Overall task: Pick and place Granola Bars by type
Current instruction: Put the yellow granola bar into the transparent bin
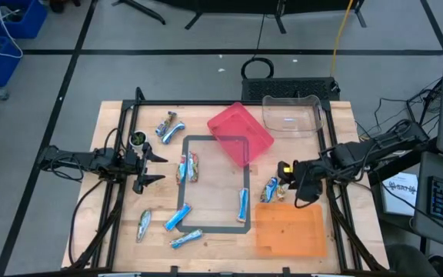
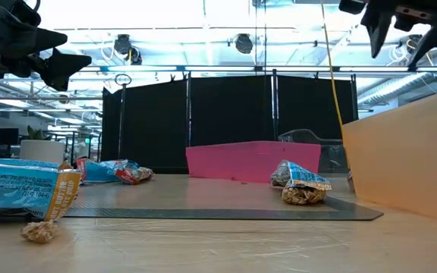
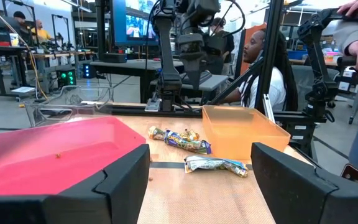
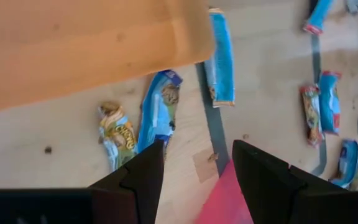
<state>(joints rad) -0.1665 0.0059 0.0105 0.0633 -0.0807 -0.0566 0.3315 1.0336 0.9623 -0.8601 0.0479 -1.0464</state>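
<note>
Several granola bars lie flat on the wooden table: blue ones (image 1: 243, 204) (image 1: 177, 217) (image 1: 185, 239), a red and blue pair (image 1: 189, 168), and a blue bar (image 4: 157, 112) beside a yellow bar (image 4: 118, 134) near the orange tray's far left corner. My right gripper (image 4: 197, 168) hangs open above that last pair, slanting down, with nothing between its fingers; in the high view my right gripper (image 1: 301, 189) is at the table's right. My left gripper (image 3: 201, 180) stands open and level at the table's left (image 1: 156, 167), holding nothing.
An orange tray (image 1: 289, 229) sits at the near right, a pink tray (image 1: 241, 135) at the far middle and a clear tray (image 1: 291, 113) behind it. A grey tape rectangle (image 1: 214, 185) marks the table's middle. A small round cup (image 1: 138, 139) stands by my left gripper. People are beyond the table.
</note>
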